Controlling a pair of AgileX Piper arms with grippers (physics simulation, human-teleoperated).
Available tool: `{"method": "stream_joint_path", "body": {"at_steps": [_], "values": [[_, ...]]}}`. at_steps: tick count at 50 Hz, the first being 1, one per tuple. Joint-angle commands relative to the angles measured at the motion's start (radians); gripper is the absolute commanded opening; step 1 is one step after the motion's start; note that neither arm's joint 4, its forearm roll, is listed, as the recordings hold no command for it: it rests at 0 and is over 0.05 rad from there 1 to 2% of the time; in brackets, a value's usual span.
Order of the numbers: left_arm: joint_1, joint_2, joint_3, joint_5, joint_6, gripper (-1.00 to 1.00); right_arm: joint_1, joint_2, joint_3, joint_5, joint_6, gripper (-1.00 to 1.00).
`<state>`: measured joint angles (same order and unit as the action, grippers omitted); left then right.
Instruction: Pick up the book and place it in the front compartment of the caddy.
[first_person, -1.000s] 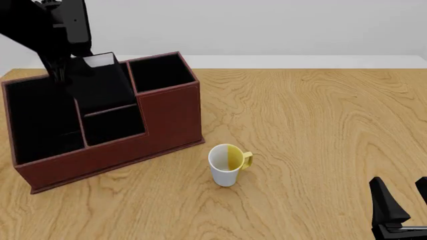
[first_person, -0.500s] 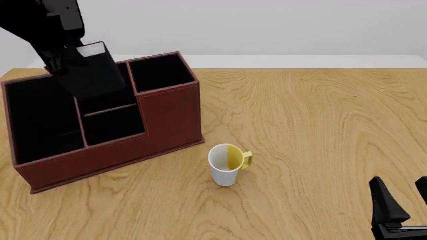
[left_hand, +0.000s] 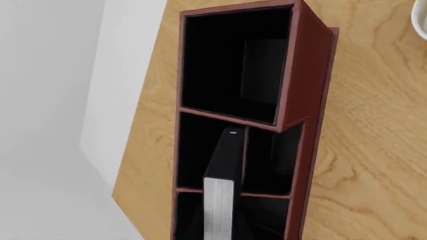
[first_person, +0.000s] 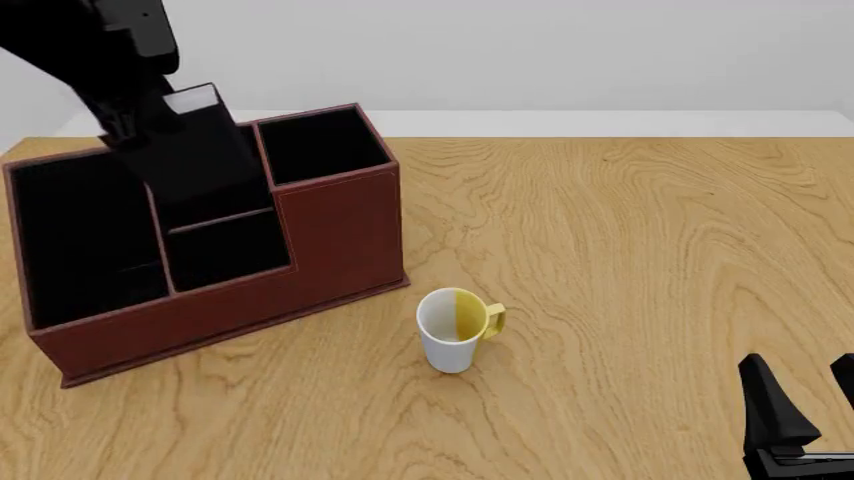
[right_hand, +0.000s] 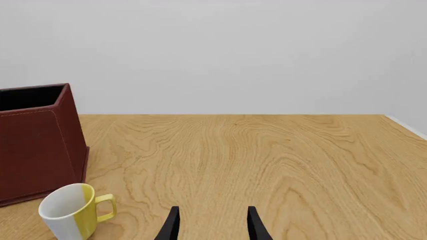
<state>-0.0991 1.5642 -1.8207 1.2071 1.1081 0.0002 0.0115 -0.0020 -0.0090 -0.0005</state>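
The thin black book (first_person: 200, 150), with its white page edge up, hangs tilted over the middle compartments of the reddish-brown caddy (first_person: 340, 230). My left gripper (first_person: 140, 125) is shut on the book's upper end at the caddy's back left. In the left wrist view the book (left_hand: 223, 165) points down at the caddy (left_hand: 310, 75). Its spine mark lies over a middle cell and its body crosses a divider. I cannot tell if its lower end touches anything. My right gripper (first_person: 805, 420) is open and holds nothing at the near right edge; its fingertips (right_hand: 172, 225) show over bare wood.
A white-and-yellow mug (first_person: 454, 330) stands upright on the table just in front of the caddy's right corner. The right wrist view also shows the mug (right_hand: 70, 212), beside the caddy's wall (right_hand: 37, 150). The wooden table (first_person: 641, 260) stretches to the right.
My left gripper has lifted the book a little higher above the caddy's middle compartments, then eased it slightly to the right. The right arm and the mug have not moved.
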Motion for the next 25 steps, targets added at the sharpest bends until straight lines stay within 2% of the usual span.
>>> {"method": "stream_joint_path", "body": {"at_steps": [1,2,3,4,10,25], "values": [[0.038,0.032,-0.04,0.013,0.123,-1.0,0.0,0.0,0.0,0.0,0.0,1.0],[0.039,0.031,-0.035,0.013,0.128,-1.0,0.0,0.0,0.0,0.0,0.0,1.0],[0.062,0.031,-0.042,0.013,0.173,-1.0,0.0,0.0,0.0,0.0,0.0,1.0],[0.047,0.029,-0.035,0.013,0.154,-1.0,0.0,0.0,0.0,0.0,0.0,1.0],[0.071,0.041,-0.046,0.013,0.179,-1.0,0.0,0.0,0.0,0.0,0.0,1.0],[0.063,0.053,-0.043,0.013,0.167,-1.0,0.0,0.0,0.0,0.0,0.0,1.0]]}}
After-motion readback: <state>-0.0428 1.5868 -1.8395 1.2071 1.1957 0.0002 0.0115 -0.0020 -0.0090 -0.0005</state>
